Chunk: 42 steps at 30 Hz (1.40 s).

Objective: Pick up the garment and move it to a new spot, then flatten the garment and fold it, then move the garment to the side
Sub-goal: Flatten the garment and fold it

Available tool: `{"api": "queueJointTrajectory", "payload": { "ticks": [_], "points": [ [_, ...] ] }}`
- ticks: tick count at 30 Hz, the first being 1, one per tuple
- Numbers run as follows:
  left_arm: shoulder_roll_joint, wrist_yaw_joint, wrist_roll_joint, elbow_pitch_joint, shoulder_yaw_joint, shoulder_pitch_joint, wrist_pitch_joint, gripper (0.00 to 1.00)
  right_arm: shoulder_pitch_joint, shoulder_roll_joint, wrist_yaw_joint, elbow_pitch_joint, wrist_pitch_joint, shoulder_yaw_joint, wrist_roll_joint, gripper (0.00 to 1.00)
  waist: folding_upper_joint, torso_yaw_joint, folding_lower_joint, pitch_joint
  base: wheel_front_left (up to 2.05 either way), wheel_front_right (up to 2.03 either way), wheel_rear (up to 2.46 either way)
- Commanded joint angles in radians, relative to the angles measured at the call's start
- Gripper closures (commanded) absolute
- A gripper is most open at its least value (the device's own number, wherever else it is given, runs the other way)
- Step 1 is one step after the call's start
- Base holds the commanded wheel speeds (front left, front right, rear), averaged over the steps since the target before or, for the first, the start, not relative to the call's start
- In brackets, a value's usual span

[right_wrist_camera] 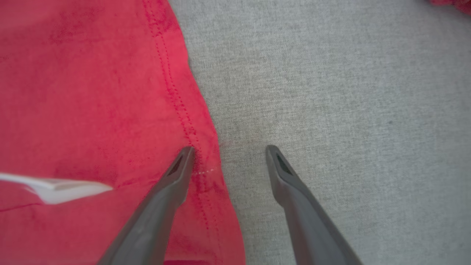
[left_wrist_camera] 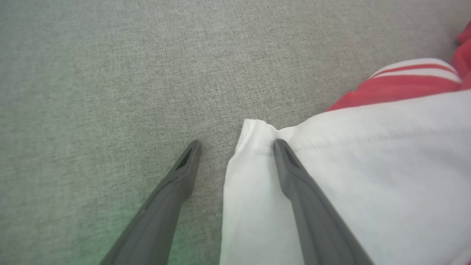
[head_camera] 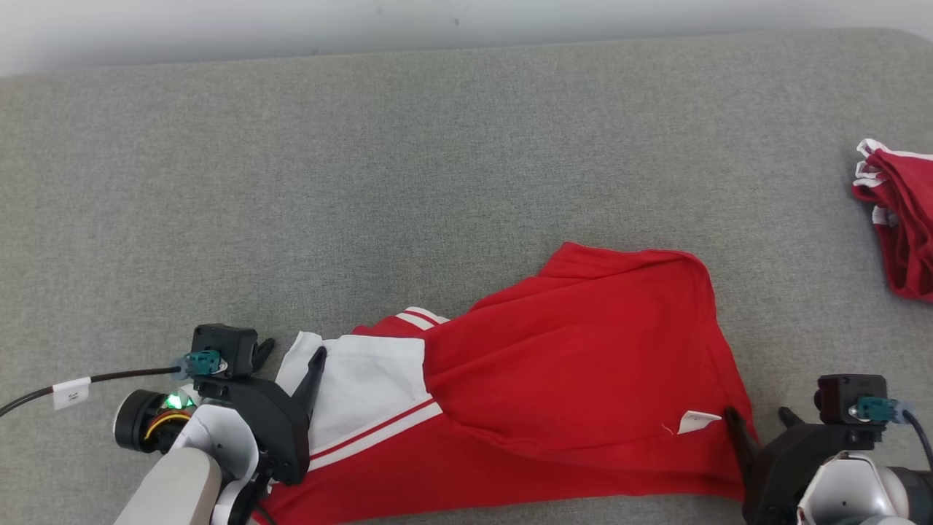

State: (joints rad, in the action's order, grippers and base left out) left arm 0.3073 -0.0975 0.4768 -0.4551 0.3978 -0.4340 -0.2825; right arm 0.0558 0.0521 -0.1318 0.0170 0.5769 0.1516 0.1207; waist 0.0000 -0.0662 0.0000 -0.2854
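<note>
Head view: garment [head_camera: 583, 379] lies left-right; hem [head_camera: 718, 328] probably right.

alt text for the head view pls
A red and white garment lies rumpled on a grey surface. The open left hand is at its white end, the open right hand at its red edge; a second red garment lies far right.

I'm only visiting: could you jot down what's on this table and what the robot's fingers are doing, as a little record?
surface: grey fabric surface
garment: red and white, spread out, rumpled, unfolded
left fingers: open, astride the garment's white corner
right fingers: open, astride its red hem, near a white tag
held: nothing
also there: second red garment, bunched at the right edge
</note>
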Motion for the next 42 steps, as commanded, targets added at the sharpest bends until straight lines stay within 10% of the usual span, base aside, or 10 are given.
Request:
{"api": "queueJointTrajectory", "payload": {
  "ticks": [1, 10, 11, 12, 13, 14, 32, 42],
  "points": [
    [-0.024, -0.009, 0.005, -0.047, 0.047, 0.075, -0.049, 0.00, 0.007, -0.002, 0.003, 0.010, 0.005, -0.005, -0.003, 0.00, 0.0000, 0.002, 0.0000, -0.002, 0.00, 0.00, 0.00],
    [-0.030, -0.021, 0.030, -0.047, 0.069, 0.077, -0.079, 0.13, -0.044, 0.006, 0.000, 0.040, 0.119, -0.069, 0.009, 0.00, 0.0000, 0.010, 0.0000, -0.001, 0.00, 0.00, 0.00],
    [-0.030, -0.024, 0.034, -0.043, 0.073, 0.076, -0.080, 0.34, -0.047, 0.009, 0.000, 0.035, 0.125, -0.073, 0.013, 0.15, 0.0000, 0.009, 0.0000, -0.001, 0.00, 0.00, 0.00],
    [-0.030, -0.027, 0.037, -0.038, 0.076, 0.075, -0.080, 0.55, -0.048, 0.013, 0.000, 0.029, 0.130, -0.078, 0.014, 0.51, 0.0000, 0.009, 0.0000, -0.001, 0.00, 0.00, 0.00],
    [-0.028, -0.029, 0.040, -0.036, 0.078, 0.074, -0.079, 1.00, -0.049, 0.016, 0.000, 0.025, 0.133, -0.079, 0.017, 0.88, 0.0000, 0.008, 0.0000, -0.001, 0.00, 0.00, 0.00],
    [-0.028, -0.028, 0.042, -0.032, 0.080, 0.073, -0.072, 1.00, -0.048, 0.019, 0.000, 0.019, 0.132, -0.083, 0.020, 1.00, 0.0000, 0.007, 0.0000, -0.001, 0.00, 0.00, 0.00],
    [-0.016, -0.008, 0.098, 0.087, -0.070, 0.025, 0.316, 1.00, 0.002, 0.018, 0.002, -0.111, -0.036, -0.039, 0.073, 1.00, 0.0000, 0.008, 0.0000, 0.055, 0.00, 0.00, 0.00],
    [0.027, -0.025, 0.205, 0.273, -0.156, -0.045, 0.355, 1.00, 0.075, 0.017, 0.002, -0.241, -0.081, -0.019, 0.199, 1.00, 0.0000, 0.008, 0.0000, 0.109, 0.00, 0.00, 0.00]
  ]
}}
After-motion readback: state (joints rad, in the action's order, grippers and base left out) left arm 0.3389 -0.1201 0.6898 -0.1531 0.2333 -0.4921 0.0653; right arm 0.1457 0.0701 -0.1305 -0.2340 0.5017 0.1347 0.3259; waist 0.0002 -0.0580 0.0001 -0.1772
